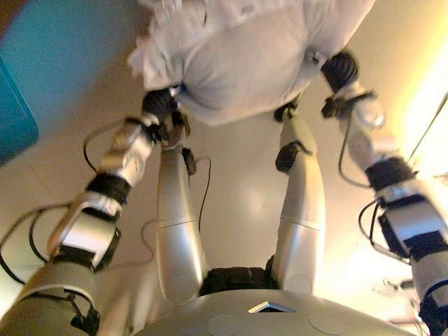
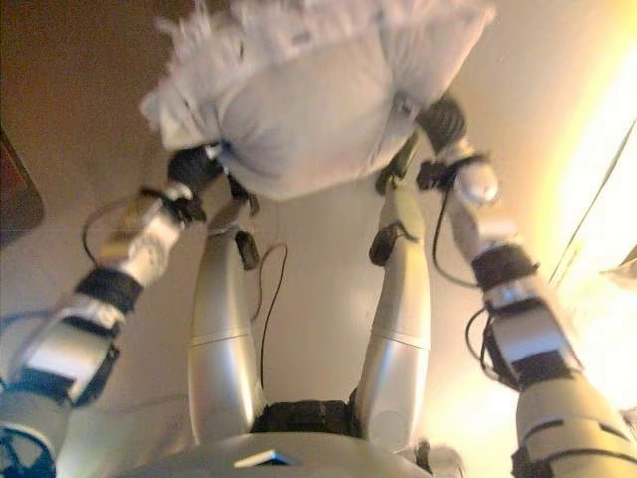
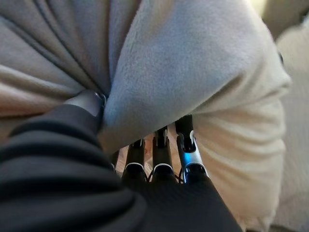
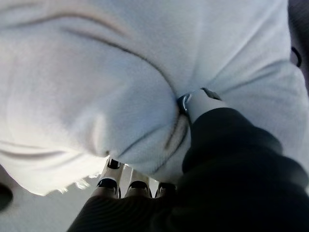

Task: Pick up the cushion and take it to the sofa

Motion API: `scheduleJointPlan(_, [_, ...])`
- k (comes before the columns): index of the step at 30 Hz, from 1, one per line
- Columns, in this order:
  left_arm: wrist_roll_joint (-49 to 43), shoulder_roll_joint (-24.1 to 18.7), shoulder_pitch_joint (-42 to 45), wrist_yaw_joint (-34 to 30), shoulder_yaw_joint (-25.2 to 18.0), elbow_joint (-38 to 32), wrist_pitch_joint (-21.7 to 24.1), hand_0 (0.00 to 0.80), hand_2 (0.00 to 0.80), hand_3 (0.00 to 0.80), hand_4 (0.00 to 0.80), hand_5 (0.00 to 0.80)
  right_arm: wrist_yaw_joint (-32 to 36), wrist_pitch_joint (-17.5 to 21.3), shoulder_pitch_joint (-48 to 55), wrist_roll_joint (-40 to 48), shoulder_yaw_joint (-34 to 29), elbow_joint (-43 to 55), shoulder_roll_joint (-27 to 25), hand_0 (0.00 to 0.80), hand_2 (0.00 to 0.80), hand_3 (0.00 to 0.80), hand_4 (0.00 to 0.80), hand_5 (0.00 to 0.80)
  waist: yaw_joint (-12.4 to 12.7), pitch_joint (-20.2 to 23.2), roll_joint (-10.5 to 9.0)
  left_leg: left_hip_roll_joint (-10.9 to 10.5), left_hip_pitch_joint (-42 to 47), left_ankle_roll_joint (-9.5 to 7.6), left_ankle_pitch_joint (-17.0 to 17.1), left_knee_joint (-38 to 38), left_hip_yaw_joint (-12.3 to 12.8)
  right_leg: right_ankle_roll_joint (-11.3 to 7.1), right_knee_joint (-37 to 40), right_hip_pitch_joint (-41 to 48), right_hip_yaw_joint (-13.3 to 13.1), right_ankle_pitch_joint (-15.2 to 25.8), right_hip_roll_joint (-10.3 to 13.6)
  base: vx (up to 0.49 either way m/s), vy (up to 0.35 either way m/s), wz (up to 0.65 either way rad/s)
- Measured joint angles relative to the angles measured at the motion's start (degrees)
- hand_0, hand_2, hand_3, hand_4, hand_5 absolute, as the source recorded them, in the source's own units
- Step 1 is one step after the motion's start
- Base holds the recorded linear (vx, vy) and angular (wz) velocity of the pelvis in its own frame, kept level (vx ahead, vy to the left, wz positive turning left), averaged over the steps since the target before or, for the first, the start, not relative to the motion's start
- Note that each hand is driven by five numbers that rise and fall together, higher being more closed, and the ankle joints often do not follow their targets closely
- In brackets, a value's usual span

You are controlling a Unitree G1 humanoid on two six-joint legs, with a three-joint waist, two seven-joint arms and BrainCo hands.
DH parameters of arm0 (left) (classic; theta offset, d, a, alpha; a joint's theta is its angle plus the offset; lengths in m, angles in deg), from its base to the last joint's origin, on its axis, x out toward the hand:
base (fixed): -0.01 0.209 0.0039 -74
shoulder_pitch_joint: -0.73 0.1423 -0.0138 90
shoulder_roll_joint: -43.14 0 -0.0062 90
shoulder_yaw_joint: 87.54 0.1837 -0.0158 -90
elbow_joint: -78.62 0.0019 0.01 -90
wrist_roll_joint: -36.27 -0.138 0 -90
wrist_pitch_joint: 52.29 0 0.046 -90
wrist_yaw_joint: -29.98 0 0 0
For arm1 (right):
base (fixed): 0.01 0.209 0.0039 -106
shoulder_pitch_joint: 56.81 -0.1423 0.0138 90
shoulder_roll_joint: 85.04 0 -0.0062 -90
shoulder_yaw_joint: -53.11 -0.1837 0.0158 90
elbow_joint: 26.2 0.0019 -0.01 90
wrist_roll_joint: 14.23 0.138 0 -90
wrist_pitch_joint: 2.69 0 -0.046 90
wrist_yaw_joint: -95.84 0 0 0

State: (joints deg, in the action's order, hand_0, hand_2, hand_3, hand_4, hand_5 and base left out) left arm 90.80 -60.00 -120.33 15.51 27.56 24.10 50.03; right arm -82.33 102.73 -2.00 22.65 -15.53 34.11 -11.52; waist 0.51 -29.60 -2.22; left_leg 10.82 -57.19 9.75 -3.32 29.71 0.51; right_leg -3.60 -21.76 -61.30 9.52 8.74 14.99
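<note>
A pale grey cushion [image 1: 238,59] with a fringed edge hangs in the air between my two hands, above the floor. My left hand [image 1: 162,106] grips its left lower edge; in the left wrist view the thumb [image 3: 89,101] and fingers [image 3: 186,140] pinch a fold of the cushion [image 3: 193,72]. My right hand [image 1: 337,70] grips its right side; in the right wrist view the thumb [image 4: 198,101] presses into the cloth [image 4: 96,72] and the fingers [image 4: 113,176] curl under it. No sofa shows in any view.
A teal object [image 1: 14,115] lies on the beige floor [image 1: 238,189] at the far left. A dark object [image 2: 15,194] shows at the left edge of the right eye view. Bright light falls along the right side.
</note>
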Motion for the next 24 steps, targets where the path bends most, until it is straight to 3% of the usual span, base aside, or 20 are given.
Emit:
scheduleJointPlan(4, [-2.1, 1.23, 3.67, 1.48, -1.33, -3.38, 0.88, 0.8, 0.8, 0.8, 0.8, 0.8, -3.2, 0.63, 5.76, -3.91, -2.2, 4.32, 0.27, 0.8, 0.8, 0.8, 0.8, 0.8, 0.34, -0.41, -0.56, 0.32, 9.84, 1.16, 1.59, -5.18, -0.76, 0.03, 2.29, 9.33, 0.56, -0.18, -0.94, 0.052, -0.137, 0.05])
scheduleJointPlan(10, [-2.1, 1.53, 12.35, 1.25, -5.95, -12.32, 1.07, 0.8, 0.8, 0.8, 0.8, 0.8, -3.3, 0.66, 16.1, -6.01, -5.81, 15.78, 0.21, 0.8, 0.8, 0.8, 0.8, 0.8, 0.33, -0.34, -0.55, 0.37, 26.85, 0.91, 2.39, -12.7, -0.74, -0.87, 4.29, 24.93, 2.11, -2.65, -0.89, 0.077, -0.041, 0.09])
scheduleJointPlan(17, [-2.08, 1.27, 18.6, 0.41, -11.85, -22.28, 0.75, 0.8, 0.8, 0.8, 0.8, 0.8, -2.28, 0.59, 23.8, -8.81, -9.0, 24.68, 1.77, 0.8, 0.8, 0.8, 0.8, 0.8, 0.49, 0.36, 0.26, 0.3, 39.48, 0.69, 2.74, -18.49, -0.36, -1.61, 8.81, 37.69, 3.82, -2.81, -0.9, 0.113, -0.002, 0.07])
scheduleJointPlan(21, [-4.61, 2.58, 24.95, 1.12, -15.2, -28.96, 1.13, 0.8, 0.8, 0.8, 0.8, 0.8, -0.75, 0.57, 30.65, -11.44, -12.26, 32.86, 2.64, 0.8, 0.8, 0.8, 0.8, 0.8, 0.46, 1.93, 1.92, -0.2, 48.08, 0.54, 3.36, -23.49, 0.93, -3.02, 14.65, 46.68, 4.34, -1.64, -1.15, 0.169, 0.043, 0.01])
scheduleJointPlan(24, [-6.76, 4.53, 29.83, 2.33, -16.8, -33.87, 3.4, 0.8, 0.8, 0.8, 0.8, 0.8, -0.77, 1.3, 35.6, -14.24, -13.74, 37.9, 3.93, 0.8, 0.8, 0.8, 0.8, 0.8, 0.46, 7.61, 2.72, -0.47, 51.63, 0.64, 3.65, -26.82, 1.23, -4.01, 18.87, 50.73, 4.33, -0.98, -1.59, 0.151, 0.023, 0.04])
